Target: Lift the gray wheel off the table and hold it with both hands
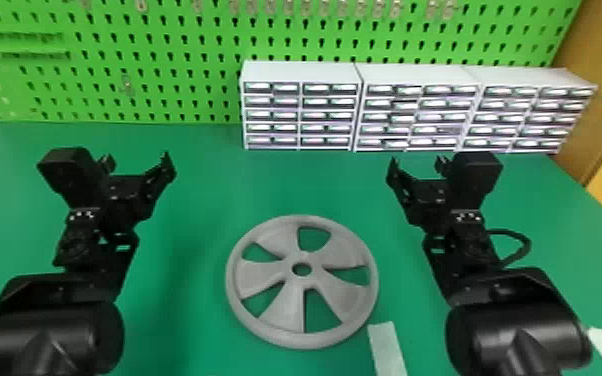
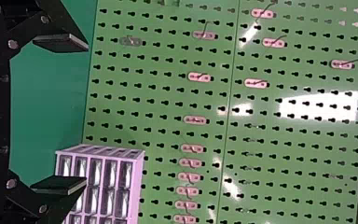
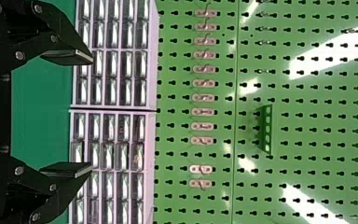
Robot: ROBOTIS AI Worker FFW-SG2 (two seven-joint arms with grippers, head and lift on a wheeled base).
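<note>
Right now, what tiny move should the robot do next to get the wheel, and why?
Probably tip both grippers, the left gripper and the right gripper, down toward opposite sides of the wheel, jaws open. The wheel lies flat on the table between the arms, while both empty grippers point forward at the pegboard.

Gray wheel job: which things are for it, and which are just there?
For the job:
gray wheel
green table under it
left tool
right tool

Just there:
pale strips
drawer cabinets
green pegboard
</note>
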